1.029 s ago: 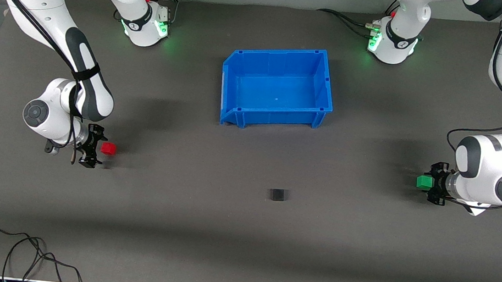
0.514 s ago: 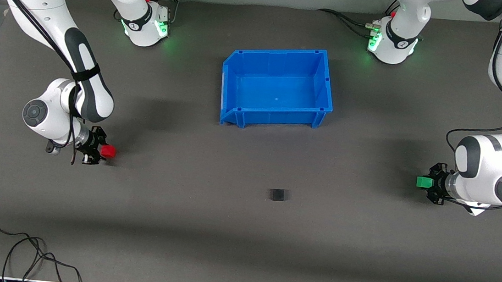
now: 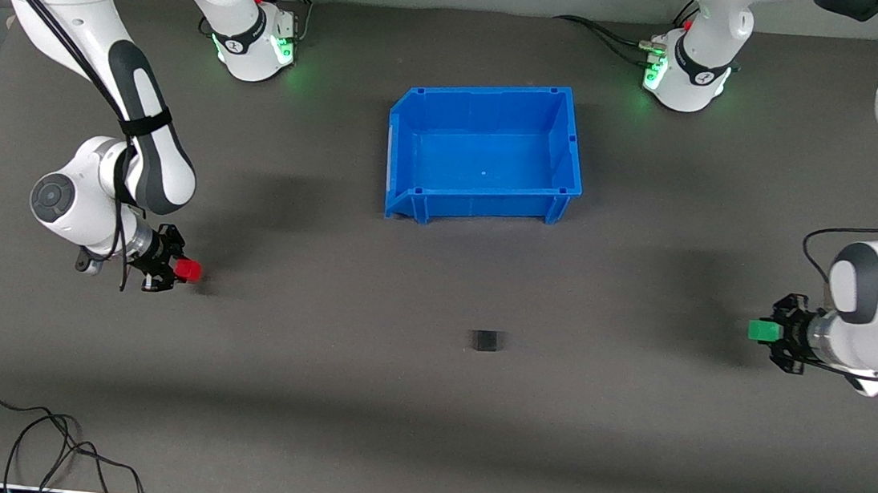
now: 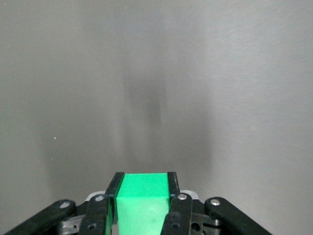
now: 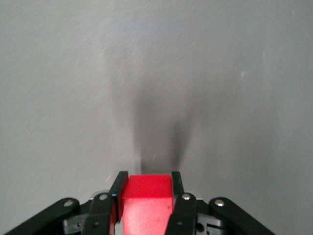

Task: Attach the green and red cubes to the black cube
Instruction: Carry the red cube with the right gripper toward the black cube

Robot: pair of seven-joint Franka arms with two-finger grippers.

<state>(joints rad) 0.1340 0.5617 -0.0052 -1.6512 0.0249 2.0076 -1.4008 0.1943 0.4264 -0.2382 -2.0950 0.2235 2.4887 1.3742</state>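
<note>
while both coloured cubes are already gripped and the black cube (image 3: 486,340) lies alone on the surface (image 3: 328,397), the step in hand looks like the carry toward the middle, with no joining done yet.

the right gripper (image 3: 172,270) hangs over the right arm's end of the surface, at about nine o'clock from the black cube and well apart from it. its jaws are clamped on the red cube (image 3: 188,271); the right wrist view shows the red cube (image 5: 146,198) seated squarely between the two fingers (image 5: 119,191), with only bare grey ahead of it.

the blue bin (image 3: 407,155) stands at about twelve o'clock from the black cube, farther from the front camera, and holds nothing visible.

the left gripper (image 3: 775,334) is over the left arm's end of the surface, at about three o'clock from the black cube, likewise well apart. its jaws are clamped on the green cube (image 3: 759,330); in the left wrist view the green cube (image 4: 143,196) sits snug between the fingers (image 4: 172,188).

as i judge it, the next move calls for each arm to travel inward along the nine-to-three line, low and level, so each cube's free face meets a side of the black cube squarely. since the black cube is loose, the two pushes would best arrive together, or it may slide or turn.
</note>
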